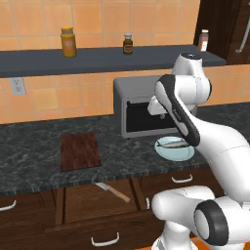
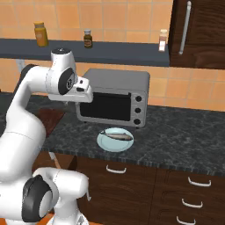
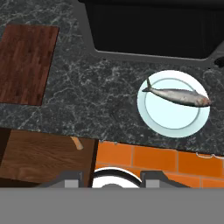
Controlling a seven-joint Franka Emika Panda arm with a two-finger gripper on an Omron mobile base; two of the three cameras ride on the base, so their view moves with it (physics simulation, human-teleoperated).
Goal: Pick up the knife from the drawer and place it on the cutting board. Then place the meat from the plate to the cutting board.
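Lying diagonally in the drawer (image 1: 97, 205), the knife (image 1: 113, 191) points its handle front-right; fingers' state unclear.

The arm (image 1: 180, 117) hides part of the plate (image 1: 168, 152); knife (image 3: 77, 143) blade visible.

A dark marbled countertop (image 1: 29, 146) spans the middle of the left base view. On it lie a cutting board (image 1: 79, 151) at centre left, a grey toaster oven (image 1: 136, 108) at centre, and a plate (image 1: 175, 149) just beside the oven, lower right.
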